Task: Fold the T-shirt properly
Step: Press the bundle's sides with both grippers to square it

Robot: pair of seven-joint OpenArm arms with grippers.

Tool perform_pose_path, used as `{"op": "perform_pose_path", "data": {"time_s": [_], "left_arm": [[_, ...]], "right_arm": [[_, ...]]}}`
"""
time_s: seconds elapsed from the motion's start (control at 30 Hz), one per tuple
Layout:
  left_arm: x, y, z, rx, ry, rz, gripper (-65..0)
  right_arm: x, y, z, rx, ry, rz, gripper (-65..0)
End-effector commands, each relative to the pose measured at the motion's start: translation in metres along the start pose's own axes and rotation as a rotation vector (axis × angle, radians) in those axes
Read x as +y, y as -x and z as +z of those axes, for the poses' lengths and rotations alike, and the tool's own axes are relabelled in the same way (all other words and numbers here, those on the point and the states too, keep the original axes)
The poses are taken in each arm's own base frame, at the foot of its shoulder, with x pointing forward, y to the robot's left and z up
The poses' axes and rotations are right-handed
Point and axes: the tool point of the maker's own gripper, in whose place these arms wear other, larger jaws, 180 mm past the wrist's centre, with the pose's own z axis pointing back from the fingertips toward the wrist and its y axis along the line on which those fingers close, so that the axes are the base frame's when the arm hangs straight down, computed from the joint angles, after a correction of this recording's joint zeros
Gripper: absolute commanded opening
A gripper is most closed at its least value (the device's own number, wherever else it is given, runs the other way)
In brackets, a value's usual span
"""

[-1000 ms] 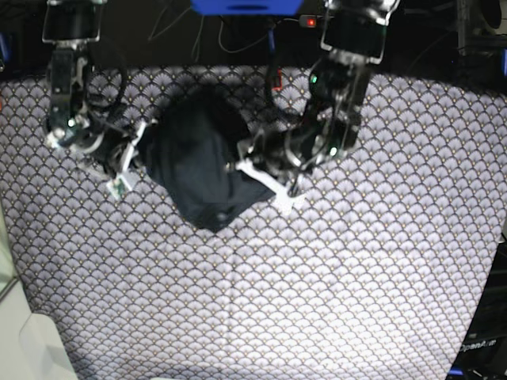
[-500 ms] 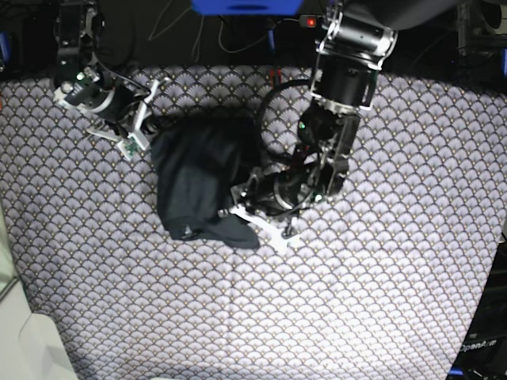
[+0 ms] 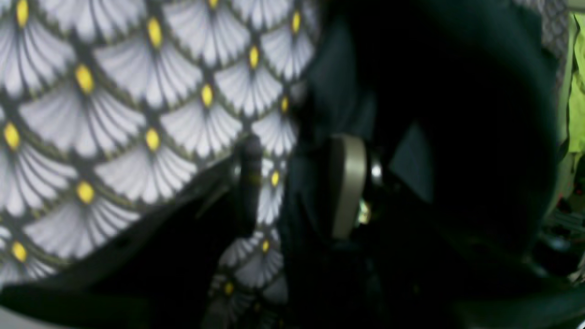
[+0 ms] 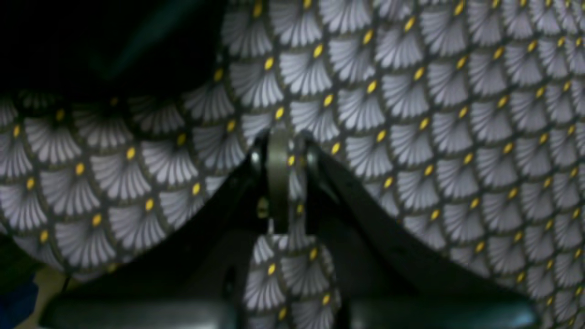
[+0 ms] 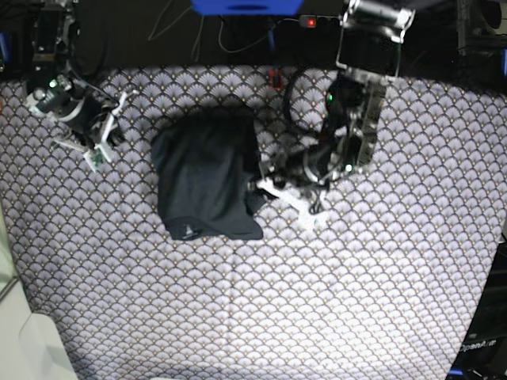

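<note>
At three o'clock of the folded T-shirt (image 5: 207, 178), the left gripper (image 5: 273, 188) is part open at its edge, not clamped on it. Right gripper (image 5: 101, 136), fingers together, holds nothing.

Dark T-shirt (image 5: 206, 178), folded, on tablecloth

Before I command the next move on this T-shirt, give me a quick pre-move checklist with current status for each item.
1. Right hand clear of the T-shirt: ok, shut and empty over the patterned tablecloth.
2. Left hand released from the cloth: ok; it sits part open at the shirt's edge, with dark fabric against one finger in the wrist view.
3. Shirt folded into a compact bundle: ok.
4. Fold edges neat: not ok, the lower edge looks uneven.
5. Shirt fully on the tablecloth: ok.
</note>
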Motion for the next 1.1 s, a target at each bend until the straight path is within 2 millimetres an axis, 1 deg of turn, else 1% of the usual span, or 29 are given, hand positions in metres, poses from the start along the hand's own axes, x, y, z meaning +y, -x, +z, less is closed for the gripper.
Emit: {"op": "perform_pose_path", "data": {"time_s": [0.0, 0.1, 0.13, 0.2, 0.27, 0.37, 0.43, 0.57, 0.67, 0.7, 0.77, 0.83, 0.87, 0.9, 0.93, 0.97, 1.03, 1.07], "left_arm": [[-0.015, -0.016, 0.001, -0.041, 0.038, -0.016, -41.2], [-0.012, -0.006, -0.007, -0.011, 0.028, 0.002, -41.2], [-0.015, -0.004, -0.01, -0.013, 0.034, 0.012, -41.2], [-0.018, -0.006, -0.015, -0.038, 0.037, 0.024, -41.2], [-0.019, -0.012, -0.019, -0.062, 0.037, 0.029, -41.2], [-0.02, -0.017, -0.022, -0.07, 0.038, 0.038, -41.2], [-0.026, -0.02, -0.023, -0.07, 0.05, 0.04, -41.2], [-0.028, -0.02, -0.023, -0.068, 0.053, 0.037, -41.2], [-0.03, -0.025, -0.022, -0.078, 0.057, 0.036, -41.2], [-0.031, -0.028, -0.022, -0.082, 0.061, 0.032, -41.2], [-0.031, -0.029, -0.021, -0.084, 0.062, 0.03, -41.2], [-0.037, -0.035, -0.015, -0.109, 0.079, 0.017, -41.2], [-0.042, -0.04, -0.01, -0.13, 0.091, 0.006, -41.2], [-0.043, -0.046, -0.003, -0.152, 0.095, -0.01, -41.2], [-0.039, -0.048, 0.003, -0.167, 0.087, -0.017, -41.2], [-0.04, -0.05, 0.011, -0.187, 0.093, -0.032, -41.2], [-0.041, -0.048, 0.026, -0.204, 0.103, -0.057, -41.2], [-0.042, -0.041, 0.031, -0.189, 0.109, -0.062, -41.2]], "right_arm": [[-0.008, -0.015, 0.002, -0.047, 0.012, 0.012, -62.2], [-0.003, -0.025, -0.004, -0.06, -0.008, 0.03, -62.2], [0.001, -0.028, -0.006, -0.062, -0.018, 0.038, -62.2], [0.007, -0.033, -0.009, -0.071, -0.034, 0.051, -62.2], [0.017, -0.035, -0.012, -0.076, -0.058, 0.046, -62.2], [0.03, -0.031, -0.015, -0.072, -0.081, 0.027, -62.2], [0.038, -0.027, -0.015, -0.069, -0.095, 0.011, -62.2], [0.06, -0.022, -0.017, -0.058, -0.142, 0.008, -62.2], [0.078, -0.016, -0.018, -0.053, -0.179, -0.004, -62.2], [0.081, -0.012, -0.017, -0.047, -0.184, -0.009, -62.2], [0.083, -0.006, -0.016, -0.035, -0.187, -0.015, -62.2], [0.083, -0.001, -0.015, -0.024, -0.187, -0.015, -62.2], [0.082, 0.0, -0.012, -0.022, -0.184, -0.01, -62.2], [0.08, 0.002, -0.01, -0.018, -0.179, 0.0, -62.2], [0.078, 0.006, -0.006, -0.012, -0.171, 0.005, -62.2], [0.076, 0.005, -0.001, -0.017, -0.16, 0.009, -62.2], [0.067, 0.004, 0.011, -0.032, -0.122, 0.009, -62.2], [0.059, 0.002, 0.017, -0.045, -0.094, 0.005, -62.2]]}}
